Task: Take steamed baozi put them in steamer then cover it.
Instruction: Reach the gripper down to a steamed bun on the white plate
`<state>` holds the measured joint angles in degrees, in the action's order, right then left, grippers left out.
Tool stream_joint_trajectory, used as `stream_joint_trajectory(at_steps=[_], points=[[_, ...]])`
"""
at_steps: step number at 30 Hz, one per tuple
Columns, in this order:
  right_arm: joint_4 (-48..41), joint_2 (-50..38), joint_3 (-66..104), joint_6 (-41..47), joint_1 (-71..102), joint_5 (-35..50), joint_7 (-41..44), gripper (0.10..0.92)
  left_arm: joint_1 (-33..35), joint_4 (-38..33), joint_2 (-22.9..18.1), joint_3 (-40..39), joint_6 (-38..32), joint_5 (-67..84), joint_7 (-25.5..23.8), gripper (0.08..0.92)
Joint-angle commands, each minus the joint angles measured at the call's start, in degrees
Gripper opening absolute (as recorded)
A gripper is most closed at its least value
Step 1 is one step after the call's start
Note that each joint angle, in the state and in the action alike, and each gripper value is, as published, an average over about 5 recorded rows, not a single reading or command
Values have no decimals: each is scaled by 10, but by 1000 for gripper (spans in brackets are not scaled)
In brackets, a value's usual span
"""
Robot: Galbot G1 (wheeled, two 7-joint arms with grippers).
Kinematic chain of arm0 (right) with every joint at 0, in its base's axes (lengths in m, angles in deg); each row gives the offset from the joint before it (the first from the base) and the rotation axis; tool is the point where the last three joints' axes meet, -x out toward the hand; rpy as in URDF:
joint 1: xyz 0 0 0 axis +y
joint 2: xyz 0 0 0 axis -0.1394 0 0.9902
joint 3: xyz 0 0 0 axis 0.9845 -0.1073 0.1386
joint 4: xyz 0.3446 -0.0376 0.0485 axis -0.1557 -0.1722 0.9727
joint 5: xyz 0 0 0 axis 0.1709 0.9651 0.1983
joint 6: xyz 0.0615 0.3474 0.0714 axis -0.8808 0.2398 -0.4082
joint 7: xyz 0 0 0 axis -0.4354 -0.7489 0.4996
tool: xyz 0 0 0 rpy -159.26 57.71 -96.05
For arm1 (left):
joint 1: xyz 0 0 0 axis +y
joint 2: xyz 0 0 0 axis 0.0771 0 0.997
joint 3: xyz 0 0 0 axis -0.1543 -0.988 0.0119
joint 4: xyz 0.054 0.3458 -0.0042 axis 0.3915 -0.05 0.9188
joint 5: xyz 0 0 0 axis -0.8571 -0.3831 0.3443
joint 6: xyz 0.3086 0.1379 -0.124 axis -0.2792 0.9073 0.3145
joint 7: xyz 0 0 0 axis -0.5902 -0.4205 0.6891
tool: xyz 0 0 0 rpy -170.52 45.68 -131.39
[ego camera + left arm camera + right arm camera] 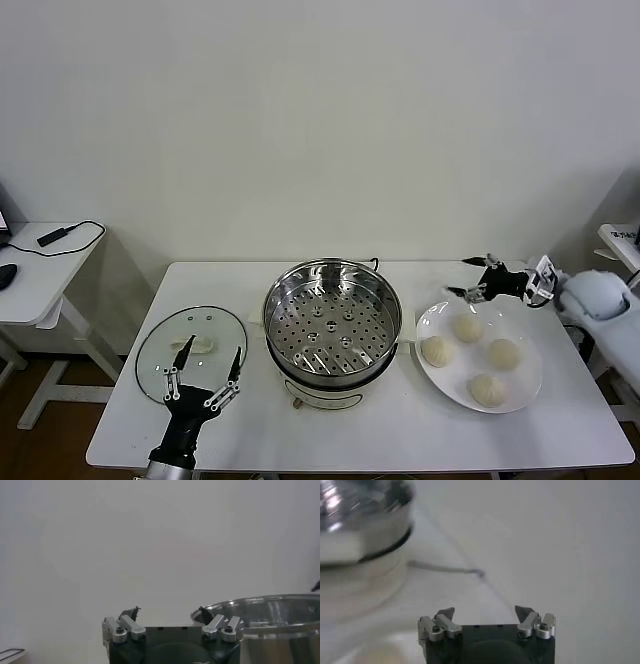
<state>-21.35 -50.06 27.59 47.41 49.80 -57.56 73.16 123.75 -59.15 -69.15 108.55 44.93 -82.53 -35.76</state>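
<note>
Four smooth round baozi [468, 327] on glossy plate [530, 395], shiny perforated steamer [332, 318], both pincers spread wide, empty

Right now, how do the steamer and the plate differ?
The steamer is a deep, shiny steel pot at the table's centre; the plate is flat, white and to the robot's right. The steamer's perforated tray is bare, while the plate carries all four baozi. Both are round and uncovered.

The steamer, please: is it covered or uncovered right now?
Uncovered. The steamer shows its bare perforated tray, and the glass lid lies flat on the table beside it.
</note>
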Motion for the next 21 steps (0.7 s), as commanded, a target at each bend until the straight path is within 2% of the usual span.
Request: stream_joint_trajectory(at_steps=[1, 7, 21], points=[[-74, 14, -120, -7, -141, -173, 216, 823, 0, -4, -1, 1, 0, 0, 1, 823], [-111, 56, -130, -35, -144, -247, 211, 823, -1, -2, -4, 3, 0, -1, 2, 823], [-165, 124, -125, -56, -108, -259, 107, 823, -2, 4, -7, 4, -2, -3, 4, 823]])
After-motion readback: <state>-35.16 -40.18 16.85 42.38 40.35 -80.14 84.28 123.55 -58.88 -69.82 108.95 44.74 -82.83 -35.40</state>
